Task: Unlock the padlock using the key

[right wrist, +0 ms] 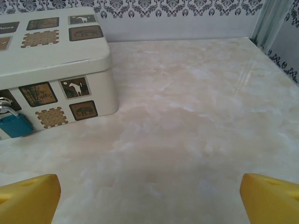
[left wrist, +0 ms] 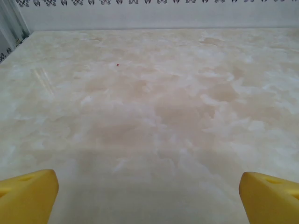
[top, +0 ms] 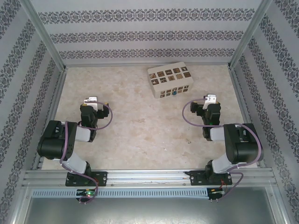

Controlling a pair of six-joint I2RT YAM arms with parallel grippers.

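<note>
Patterned box (top: 170,80) at tabletop's (top: 140,135) 1 o'clock, blue padlock (right wrist: 16,125) on its front face. Spread wide: left tool (left wrist: 148,198) at box's 8 o'clock, right tool (right wrist: 149,198) at 4 o'clock.

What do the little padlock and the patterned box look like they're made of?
Padlock: blue body, probably painted metal, smooth with a soft sheen; silvery shackle looks like steel. Box: likely printed tin, glossy cream, rounded lid edge.
</note>
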